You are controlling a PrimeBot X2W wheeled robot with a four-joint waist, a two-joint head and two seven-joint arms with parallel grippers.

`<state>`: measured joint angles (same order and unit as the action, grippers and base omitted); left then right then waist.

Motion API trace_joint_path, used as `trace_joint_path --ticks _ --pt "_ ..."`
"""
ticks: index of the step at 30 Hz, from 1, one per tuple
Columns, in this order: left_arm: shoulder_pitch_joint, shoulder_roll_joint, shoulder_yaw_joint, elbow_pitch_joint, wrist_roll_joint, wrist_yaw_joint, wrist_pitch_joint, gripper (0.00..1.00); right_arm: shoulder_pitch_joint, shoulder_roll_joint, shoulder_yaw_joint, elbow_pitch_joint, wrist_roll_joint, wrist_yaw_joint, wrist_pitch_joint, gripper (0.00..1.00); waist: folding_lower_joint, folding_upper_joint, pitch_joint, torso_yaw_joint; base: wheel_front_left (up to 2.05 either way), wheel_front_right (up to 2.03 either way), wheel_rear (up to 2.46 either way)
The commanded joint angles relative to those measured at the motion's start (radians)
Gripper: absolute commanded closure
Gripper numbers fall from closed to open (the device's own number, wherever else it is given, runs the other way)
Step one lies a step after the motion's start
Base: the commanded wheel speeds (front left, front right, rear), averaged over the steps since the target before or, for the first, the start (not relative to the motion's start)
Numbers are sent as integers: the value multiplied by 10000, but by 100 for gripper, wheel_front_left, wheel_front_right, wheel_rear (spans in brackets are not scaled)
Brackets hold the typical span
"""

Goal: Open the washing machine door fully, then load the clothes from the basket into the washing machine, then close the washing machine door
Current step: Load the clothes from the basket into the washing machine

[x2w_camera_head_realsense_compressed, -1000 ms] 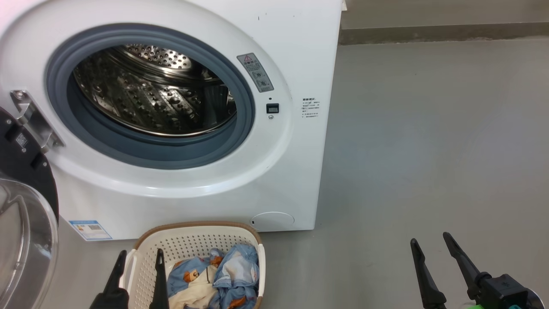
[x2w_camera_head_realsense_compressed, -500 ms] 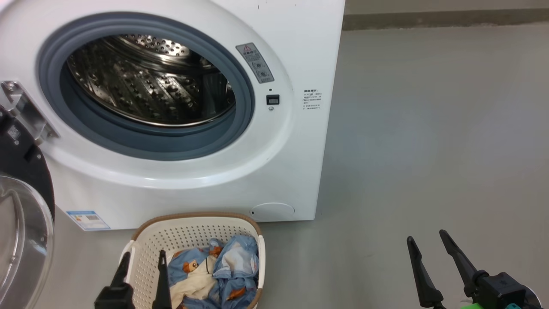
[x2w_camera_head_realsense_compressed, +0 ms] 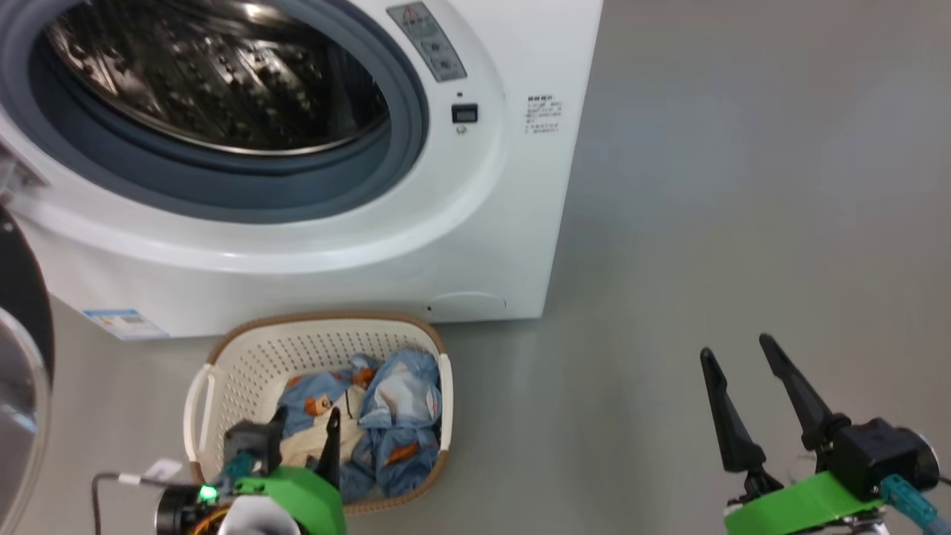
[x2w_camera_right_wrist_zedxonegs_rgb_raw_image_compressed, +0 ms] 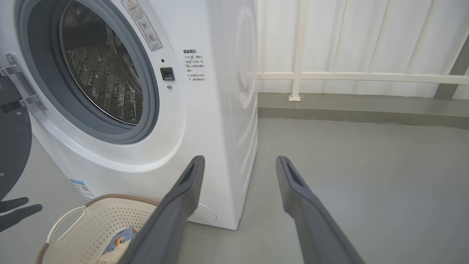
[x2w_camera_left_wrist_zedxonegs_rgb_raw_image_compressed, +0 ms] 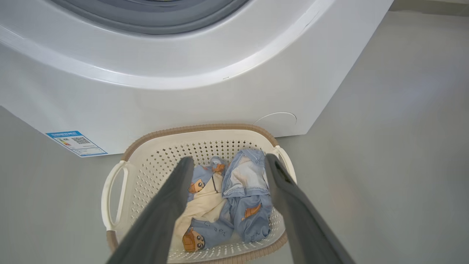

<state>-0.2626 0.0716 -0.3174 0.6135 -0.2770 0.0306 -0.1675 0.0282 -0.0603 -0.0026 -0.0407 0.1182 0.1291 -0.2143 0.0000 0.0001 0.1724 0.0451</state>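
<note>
The white washing machine (x2w_camera_head_realsense_compressed: 475, 223) stands with its steel drum (x2w_camera_head_realsense_compressed: 208, 74) exposed. Swung out at the far left is the washing machine door (x2w_camera_head_realsense_compressed: 22, 297), also seen in the right wrist view (x2w_camera_right_wrist_zedxonegs_rgb_raw_image_compressed: 13, 139). On the floor in front sits the cream basket (x2w_camera_head_realsense_compressed: 245, 357) holding the light-blue, bear-print clothes (x2w_camera_head_realsense_compressed: 394, 416). My left gripper (x2w_camera_head_realsense_compressed: 304, 420) hangs open over the basket's near side, its fingers straddling the clothes (x2w_camera_left_wrist_zedxonegs_rgb_raw_image_compressed: 238, 190) from above without touching them. My right gripper (x2w_camera_head_realsense_compressed: 735, 349) is open and empty above bare floor, right of the machine.
Grey floor (x2w_camera_head_realsense_compressed: 743, 186) stretches to the right of the machine. A white railing (x2w_camera_right_wrist_zedxonegs_rgb_raw_image_compressed: 348, 77) and a low kerb run behind it. The machine's front carries a blue-white label (x2w_camera_left_wrist_zedxonegs_rgb_raw_image_compressed: 77, 143) and a round lower cover (x2w_camera_left_wrist_zedxonegs_rgb_raw_image_compressed: 276, 121).
The head camera has tilted down, so the whole picture shifted up. My left gripper has moved forward over the basket and now points down at the clothes. Both grippers stay open.
</note>
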Motion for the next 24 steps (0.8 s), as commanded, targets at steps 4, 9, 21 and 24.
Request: trace_joint_path --ticks 4,9,21,24 --pt "-1451 -46 -4 1461 -205 -480 -70 0 -758 -221 409 -372 156 16 -134 0 0 -1 1353 -222 0 0 0" --pt "-2922 -184 -466 3461 -456 -954 -94 0 -1422 -363 677 -353 233 16 -225 0 0 -1 2460 -493 0 0 0" --pt "-4813 -212 -1677 5444 -1731 -1407 292 0 -2432 -636 1098 -389 440 16 -402 0 0 -1 4503 -1120 0 0 0" --pt "-5283 -212 -1731 5814 -1902 -1360 284 0 -2624 -670 1125 -473 480 16 -429 0 0 -1 5086 -1271 0 0 0"
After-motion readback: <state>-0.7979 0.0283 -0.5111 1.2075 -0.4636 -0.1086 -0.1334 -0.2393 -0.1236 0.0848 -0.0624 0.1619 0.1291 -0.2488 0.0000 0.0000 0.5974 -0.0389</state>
